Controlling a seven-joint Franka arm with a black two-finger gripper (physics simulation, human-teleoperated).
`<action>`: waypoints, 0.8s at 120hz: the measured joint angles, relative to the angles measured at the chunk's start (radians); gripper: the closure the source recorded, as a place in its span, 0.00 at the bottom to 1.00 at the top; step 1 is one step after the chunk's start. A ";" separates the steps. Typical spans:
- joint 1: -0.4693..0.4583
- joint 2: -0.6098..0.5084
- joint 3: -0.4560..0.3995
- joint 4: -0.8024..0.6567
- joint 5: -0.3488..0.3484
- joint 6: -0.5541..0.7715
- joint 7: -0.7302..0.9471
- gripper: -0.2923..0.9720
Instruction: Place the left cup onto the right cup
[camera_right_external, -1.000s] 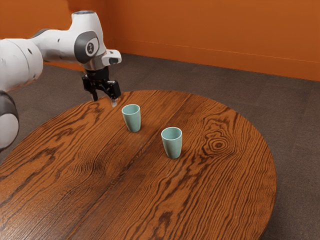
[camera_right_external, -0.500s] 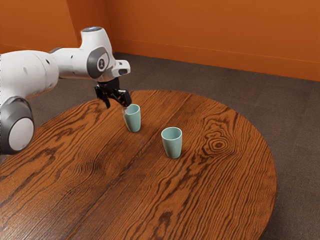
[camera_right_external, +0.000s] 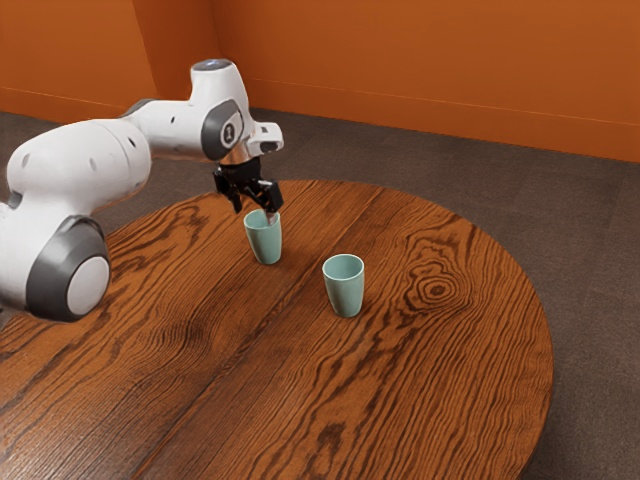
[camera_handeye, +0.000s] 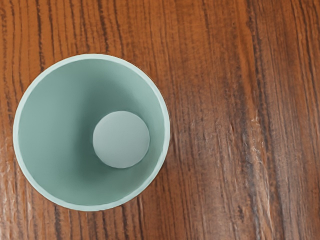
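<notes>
left cup (camera_right_external: 264, 238) pale teal | right cup (camera_right_external: 343, 285) pale teal | table (camera_right_external: 420, 380) reddish wood, dark grain | wall (camera_right_external: 450, 50) orange

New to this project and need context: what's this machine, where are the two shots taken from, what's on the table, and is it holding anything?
It is a simulated robot arm, white with grey joints, ending in a black two-finger gripper. The wide picture comes from a camera off to the arm's side. The close-up comes from a camera on the arm's hand, looking straight down. On the round wooden table stand two upright pale green cups, apart from each other. The gripper hovers just above the first cup, the one nearer the exterior view's left. The wrist view looks down into this same cup. The second cup stands toward the exterior view's right. The gripper is open and nothing is held.
</notes>
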 joint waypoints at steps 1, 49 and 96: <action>0.001 0.004 -0.001 0.004 0.000 -0.001 0.000 0.24; 0.032 0.108 -0.024 0.110 -0.028 -0.029 0.005 0.24; 0.037 0.120 -0.024 0.169 -0.030 -0.056 0.006 0.24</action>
